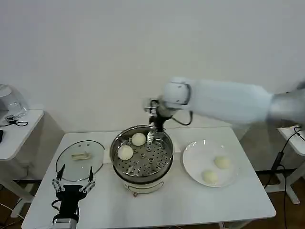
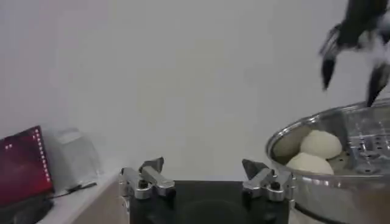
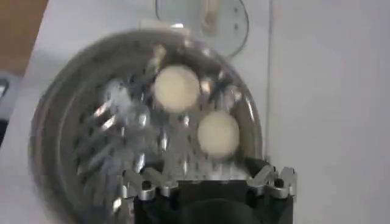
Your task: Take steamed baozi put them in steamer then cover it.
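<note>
Here, the right hand [image 1: 153,128] is seen spread open and empty above the steamer [image 1: 142,157], where two baozi [image 1: 132,145] are held.

Plain white wall [image 1: 95,52] fills the whole background, no windows, light even and diffuse. White work table [image 1: 157,205] sits at centre, its far edge close to the wall. Second white side table [image 1: 16,131] at 9 o'clock, with a clear-topped appliance [image 1: 7,102] and a dark cable on it. Another white table edge [image 1: 293,138] at 3 o'clock, black cable [image 1: 279,164] hanging off it. Brown floor [image 1: 9,200] visible at 8 o'clock under the table legs. Left wrist view: a red-lit screen [image 2: 21,164] at 9 o'clock.
</note>
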Controlling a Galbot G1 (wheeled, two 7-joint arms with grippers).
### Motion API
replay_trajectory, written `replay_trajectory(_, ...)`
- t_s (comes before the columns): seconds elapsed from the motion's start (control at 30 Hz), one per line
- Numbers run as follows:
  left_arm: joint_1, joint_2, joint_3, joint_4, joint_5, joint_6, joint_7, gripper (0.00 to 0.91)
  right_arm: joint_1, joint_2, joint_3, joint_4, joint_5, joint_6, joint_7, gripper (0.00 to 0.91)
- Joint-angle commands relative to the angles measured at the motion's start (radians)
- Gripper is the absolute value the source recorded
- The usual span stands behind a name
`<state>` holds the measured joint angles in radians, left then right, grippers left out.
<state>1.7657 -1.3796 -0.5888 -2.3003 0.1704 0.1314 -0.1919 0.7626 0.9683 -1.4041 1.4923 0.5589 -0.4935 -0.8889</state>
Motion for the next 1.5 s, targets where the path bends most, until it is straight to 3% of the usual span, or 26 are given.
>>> replay_trajectory(0.03,0.001,0.002,0.006,0.002,0.005,-0.001,0.001,0.907,0.030,-0.413,-0.028,0.144,-0.267,0.148,-0.137,0.907)
replay_trajectory(0.23,0.000,0.008,0.008,0.002,0.011,0.001,0.004,0.907,-0.104,-0.517,0.026,0.168,-0.363,0.171,-0.139,0.907)
replay_trajectory(0.6,0.010,0.014,-0.012,0.007,0.010,0.003,0.005,0.907,-0.394,-0.534,0.190,0.146,-0.457,0.194,-0.136,0.907)
replay_trajectory(0.93,0.005,0.007,-0.013,0.014,0.018,0.012,0.007,0.907,-0.624,-0.458,0.339,0.034,-0.494,0.208,-0.162,0.907)
replay_trajectory(1.5,0.000,-0.002,-0.022,0.029,0.023,0.016,0.007,0.907,-0.694,-0.297,0.372,-0.128,-0.517,0.228,-0.174,0.907)
